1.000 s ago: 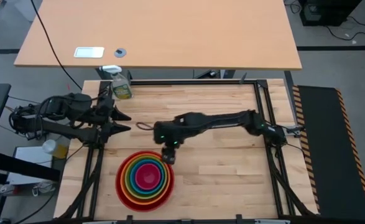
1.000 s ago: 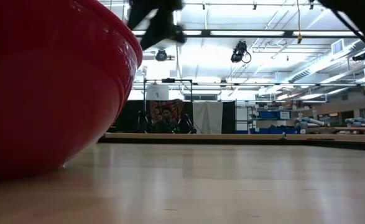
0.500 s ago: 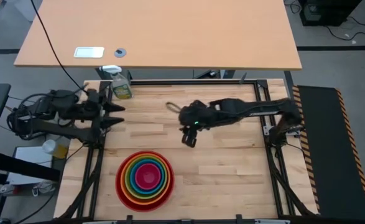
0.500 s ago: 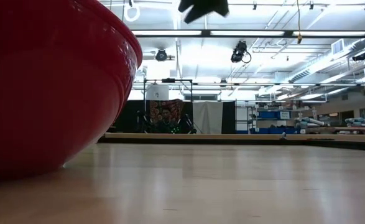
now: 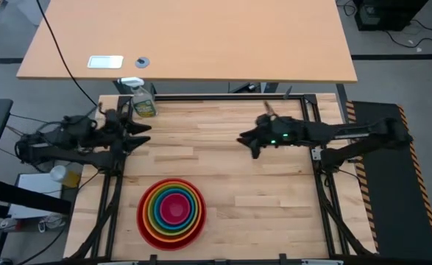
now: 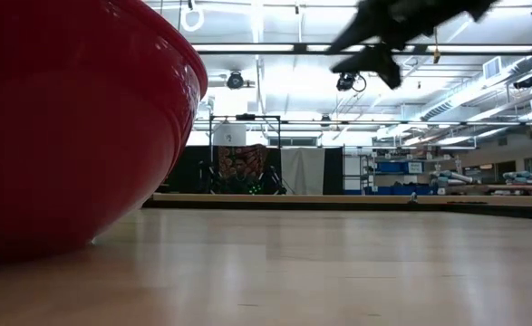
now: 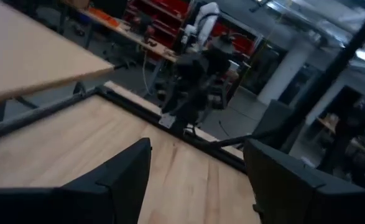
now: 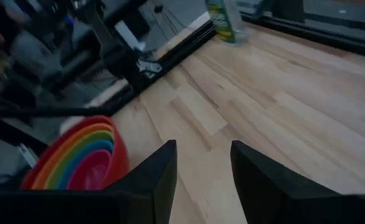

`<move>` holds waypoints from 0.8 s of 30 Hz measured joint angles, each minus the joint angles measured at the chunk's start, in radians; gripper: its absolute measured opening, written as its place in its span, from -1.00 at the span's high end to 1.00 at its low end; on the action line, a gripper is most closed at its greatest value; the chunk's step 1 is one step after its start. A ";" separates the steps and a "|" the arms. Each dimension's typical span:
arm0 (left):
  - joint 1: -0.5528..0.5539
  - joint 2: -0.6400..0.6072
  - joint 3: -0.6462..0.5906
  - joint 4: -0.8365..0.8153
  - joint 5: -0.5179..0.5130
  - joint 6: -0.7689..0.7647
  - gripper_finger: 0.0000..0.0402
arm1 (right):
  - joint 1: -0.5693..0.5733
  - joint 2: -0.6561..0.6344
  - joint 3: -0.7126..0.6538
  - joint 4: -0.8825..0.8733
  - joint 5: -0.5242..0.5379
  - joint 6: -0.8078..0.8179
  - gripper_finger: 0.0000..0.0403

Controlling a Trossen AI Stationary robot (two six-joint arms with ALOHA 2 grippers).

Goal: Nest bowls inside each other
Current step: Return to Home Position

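At the 10 o'clock edge of the bench (image 5: 274,206), the left tool (image 5: 137,135) lies level, fingers spread and empty. Toward 7 o'clock the bowls (image 5: 172,212) sit nested, red outermost, pink at the centre. Near 2 o'clock the right tool (image 5: 248,141) hovers raised, released, empty.

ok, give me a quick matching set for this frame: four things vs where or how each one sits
1 pink bowl
2 red bowl
3 spray bottle
4 right gripper

a outermost of the nest
b open, holding nothing
c standing in a corner, apart from the nest
d innermost of the nest

Pairs: 1-d, 2-a, 3-c, 4-b
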 joint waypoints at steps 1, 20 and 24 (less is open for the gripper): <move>0.000 -0.012 -0.032 0.022 -0.014 -0.019 -0.30 | -0.008 -0.040 -0.042 0.015 0.000 0.015 0.22; 0.000 -0.360 -0.431 0.291 -0.235 -0.201 -0.08 | -0.137 -0.648 -0.494 0.017 -0.012 0.180 0.22; 0.000 -0.396 -0.485 0.294 -0.252 -0.237 0.03 | -0.146 -0.712 -0.579 0.042 -0.022 0.228 0.22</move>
